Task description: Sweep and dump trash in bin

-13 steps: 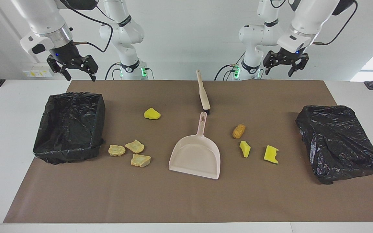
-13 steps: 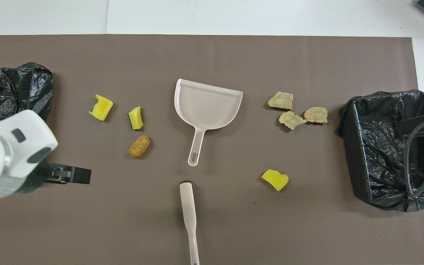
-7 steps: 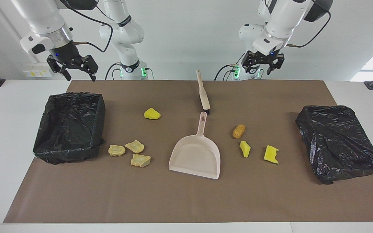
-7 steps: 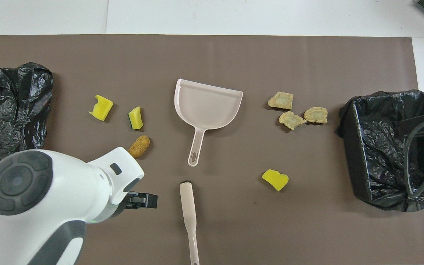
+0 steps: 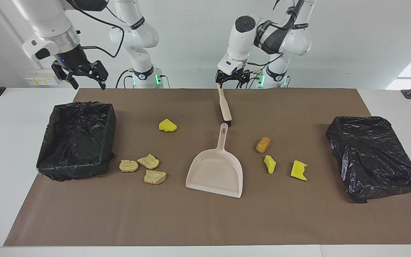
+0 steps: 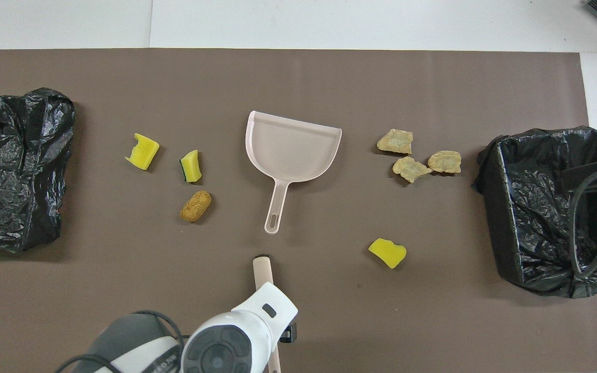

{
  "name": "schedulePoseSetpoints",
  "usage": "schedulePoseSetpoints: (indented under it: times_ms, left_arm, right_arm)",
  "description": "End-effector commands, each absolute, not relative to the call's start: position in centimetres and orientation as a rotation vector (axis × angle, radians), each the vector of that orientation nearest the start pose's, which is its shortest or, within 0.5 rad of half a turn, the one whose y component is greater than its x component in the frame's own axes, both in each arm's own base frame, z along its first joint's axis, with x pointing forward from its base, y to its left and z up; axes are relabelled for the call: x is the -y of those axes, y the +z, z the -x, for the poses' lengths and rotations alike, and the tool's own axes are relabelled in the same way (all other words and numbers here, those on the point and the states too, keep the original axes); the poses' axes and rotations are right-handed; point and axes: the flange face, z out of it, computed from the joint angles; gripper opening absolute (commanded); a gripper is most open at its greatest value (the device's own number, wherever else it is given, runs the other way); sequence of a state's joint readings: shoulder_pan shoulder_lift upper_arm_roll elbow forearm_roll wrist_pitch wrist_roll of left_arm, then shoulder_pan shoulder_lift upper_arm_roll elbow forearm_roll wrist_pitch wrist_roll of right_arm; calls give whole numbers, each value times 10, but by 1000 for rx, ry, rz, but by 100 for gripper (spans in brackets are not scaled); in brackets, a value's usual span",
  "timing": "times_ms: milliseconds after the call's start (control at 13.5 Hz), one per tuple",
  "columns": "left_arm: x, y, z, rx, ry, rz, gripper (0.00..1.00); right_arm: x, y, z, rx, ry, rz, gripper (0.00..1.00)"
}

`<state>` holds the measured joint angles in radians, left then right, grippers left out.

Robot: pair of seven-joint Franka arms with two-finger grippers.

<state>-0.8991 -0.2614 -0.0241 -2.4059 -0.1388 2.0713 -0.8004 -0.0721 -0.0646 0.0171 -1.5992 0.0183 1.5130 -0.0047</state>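
Left gripper (image 5: 231, 80) has swung in from its own end, now above the brush (image 5: 224, 103) handle's end, fingers spread, right gripper (image 5: 81, 73) spread, waiting over the bin (image 5: 48, 142); an end-grab risks pivoting, trash (image 5: 145, 166) scattered beside dustpan (image 5: 239, 178).

Hidden or cut-off items, placed relative to the beige plastic dustpan (image 6: 292, 148):

- Beige long-handled brush (image 6: 262, 269), nearer the robots than the dustpan: from overhead we see only its head end and a bit of the handle; the left arm covers the rest.
- Left gripper (image 5: 231, 79), over the brush handle's end: its fingers are spread; we cannot tell whether they touch the handle.
- Black-bagged bin (image 6: 547, 207) toward the right arm's end: overhead, the picture's edge clips it, and a dark cable loop crosses it.
- Crumpled black plastic bag (image 6: 13, 166) toward the left arm's end: clipped by the overhead edge.
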Motion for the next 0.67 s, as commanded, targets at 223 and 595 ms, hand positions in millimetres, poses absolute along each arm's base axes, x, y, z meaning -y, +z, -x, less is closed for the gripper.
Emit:
schedulePoseSetpoints:
  times_ms: [223,595]
  left_arm:
    - [382,357,-186,-168,196,3144,100]
    - [381,351,-196,-159,169,3170,100]
  right_arm:
    - [28,642,-521,-44,20,3123,100]
    - [28,641,-521,-44,23,3123,100]
